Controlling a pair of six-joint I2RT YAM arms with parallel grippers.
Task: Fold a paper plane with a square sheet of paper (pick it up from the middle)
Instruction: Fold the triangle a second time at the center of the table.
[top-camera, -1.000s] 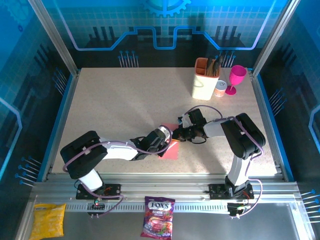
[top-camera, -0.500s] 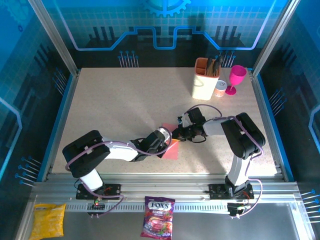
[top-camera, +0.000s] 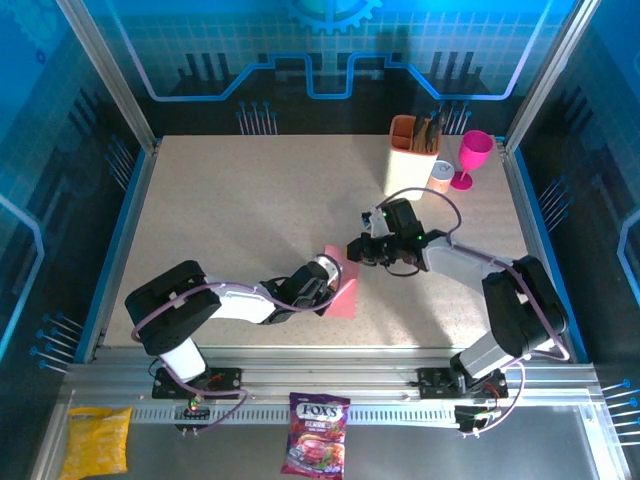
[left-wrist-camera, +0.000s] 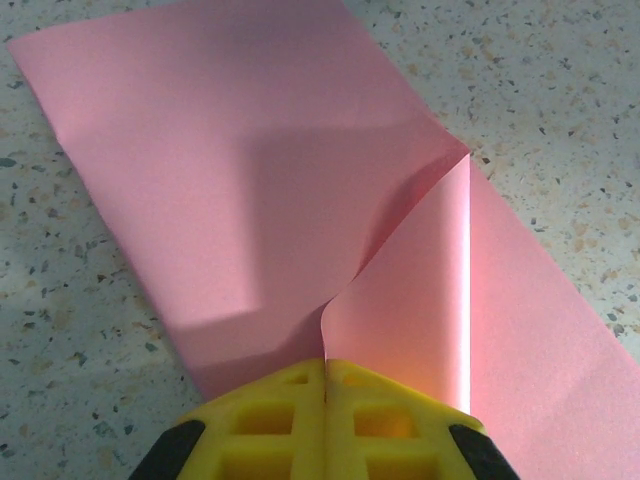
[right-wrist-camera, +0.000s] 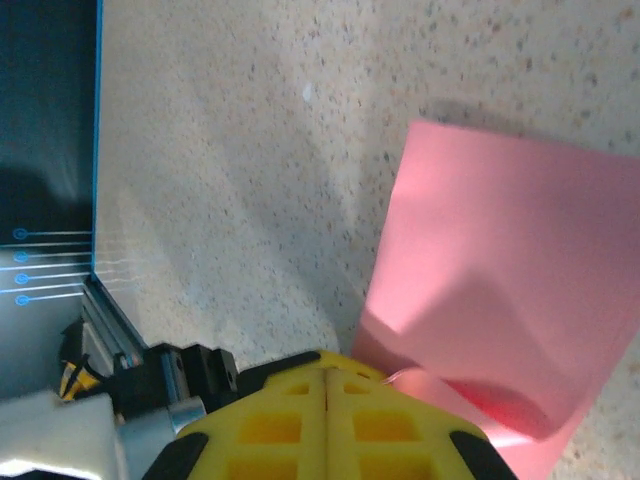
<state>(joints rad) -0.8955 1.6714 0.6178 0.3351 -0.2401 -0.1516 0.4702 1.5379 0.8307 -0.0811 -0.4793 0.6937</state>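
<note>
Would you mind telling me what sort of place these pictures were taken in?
Probably a robotics lab test cell: the left arm and right arm stand on a metal rail at a speckled table, with metal frame posts and blue circuit-print panels walling it in.

One pink paper sheet (top-camera: 348, 292) lies on the table (top-camera: 230, 200), just toward 6 o'clock from its middle. Two robot arms reach over it, the left arm (top-camera: 215, 300) and the right arm (top-camera: 470, 265). At 1 o'clock stand one cream holder (top-camera: 405, 175), one small round tub (top-camera: 440, 178) and one magenta goblet (top-camera: 472, 155). Two snack packets lie off the table: a purple packet (top-camera: 318, 447) at 6 o'clock, a yellow packet (top-camera: 95, 440) at 7 o'clock.
</note>
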